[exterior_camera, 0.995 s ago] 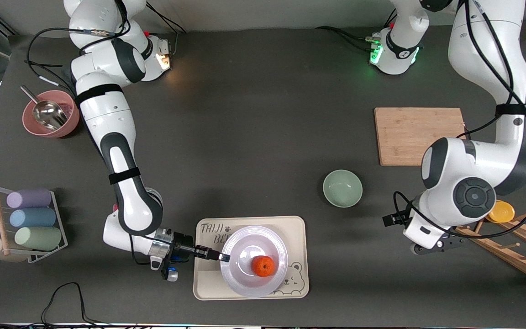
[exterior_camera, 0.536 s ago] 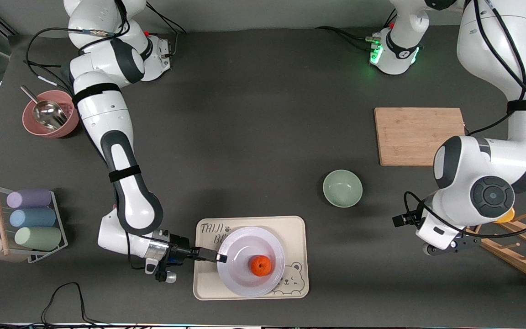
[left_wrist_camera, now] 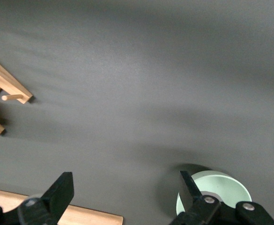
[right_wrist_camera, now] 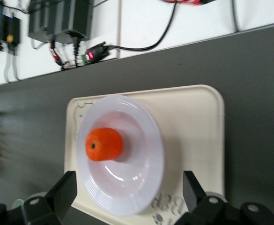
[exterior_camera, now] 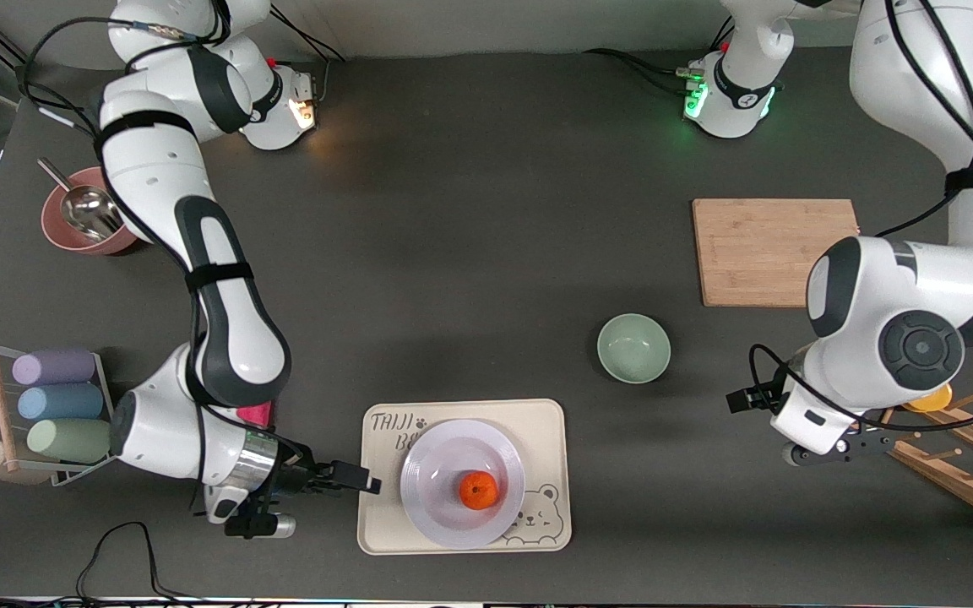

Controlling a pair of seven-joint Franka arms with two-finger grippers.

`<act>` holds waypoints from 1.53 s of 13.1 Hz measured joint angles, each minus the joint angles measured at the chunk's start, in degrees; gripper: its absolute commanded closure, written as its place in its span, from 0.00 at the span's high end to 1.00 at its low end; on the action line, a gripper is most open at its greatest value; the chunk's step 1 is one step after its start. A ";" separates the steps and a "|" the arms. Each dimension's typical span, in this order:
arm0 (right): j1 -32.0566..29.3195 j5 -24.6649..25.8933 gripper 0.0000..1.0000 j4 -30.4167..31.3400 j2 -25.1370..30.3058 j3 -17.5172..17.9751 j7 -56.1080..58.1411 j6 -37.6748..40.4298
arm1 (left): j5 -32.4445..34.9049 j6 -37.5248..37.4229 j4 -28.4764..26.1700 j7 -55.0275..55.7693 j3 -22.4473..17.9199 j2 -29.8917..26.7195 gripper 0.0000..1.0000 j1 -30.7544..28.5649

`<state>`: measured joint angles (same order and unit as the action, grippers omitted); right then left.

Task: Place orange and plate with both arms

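The white-lavender plate (exterior_camera: pixel 440 507) rests on the beige bear tray (exterior_camera: pixel 537 422) near the table's front edge. The orange (exterior_camera: pixel 479 490) lies in the plate. My right gripper (exterior_camera: pixel 366 484) is open and empty at the tray's edge toward the right arm's end, just clear of the plate's rim. The right wrist view shows the plate (right_wrist_camera: pixel 137 178), the orange (right_wrist_camera: pixel 104 144) and the tray (right_wrist_camera: pixel 193 122) ahead of my open right gripper (right_wrist_camera: pixel 129 192). My left gripper (exterior_camera: pixel 828 452) is open and empty (left_wrist_camera: pixel 125 187), well above bare table by the wooden rack.
A pale green bowl (exterior_camera: pixel 633 348) and a wooden cutting board (exterior_camera: pixel 775 251) lie toward the left arm's end, with a wooden rack (exterior_camera: pixel 959 460) and a yellow mug (exterior_camera: pixel 930 397). A pink bowl with a scoop (exterior_camera: pixel 85 224) and a cup rack (exterior_camera: pixel 56 405) are at the right arm's end.
My right gripper let go of the plate's rim and drew back toward the right arm's end. The plate settled flat on the tray. My left arm shifted slightly toward its own end.
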<state>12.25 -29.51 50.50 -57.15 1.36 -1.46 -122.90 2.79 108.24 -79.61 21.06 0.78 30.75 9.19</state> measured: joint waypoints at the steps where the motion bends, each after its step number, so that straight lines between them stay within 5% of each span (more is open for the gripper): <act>1: 0.00 4.77 1.00 -0.11 2.38 -0.02 -2.56 2.58 | 0.00 -0.11 -1.74 -0.52 -0.02 -2.28 1.00 -0.15; 4: 0.08 10.20 1.00 4.66 11.47 -1.41 -6.45 10.91 | 0.00 -4.35 -7.28 -2.31 -0.06 -12.23 1.00 -0.36; 9: -0.08 18.68 1.00 22.65 26.29 -2.65 -6.93 13.40 | 0.00 -16.81 -11.00 -4.69 -0.13 -26.60 1.00 -0.36; 17: -2.24 24.98 1.00 46.38 48.58 -5.89 -3.90 15.44 | -0.07 -22.60 -9.24 -5.36 -0.27 -29.02 1.00 -0.92; 20: -4.76 27.88 1.00 51.39 55.01 -6.15 -2.56 20.76 | -0.14 -25.68 -7.30 -5.77 5.31 -29.15 1.00 -7.86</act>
<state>7.49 -1.63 101.89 -2.14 -4.80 -4.02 -102.15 2.65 82.55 -86.91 15.28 6.09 1.61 1.33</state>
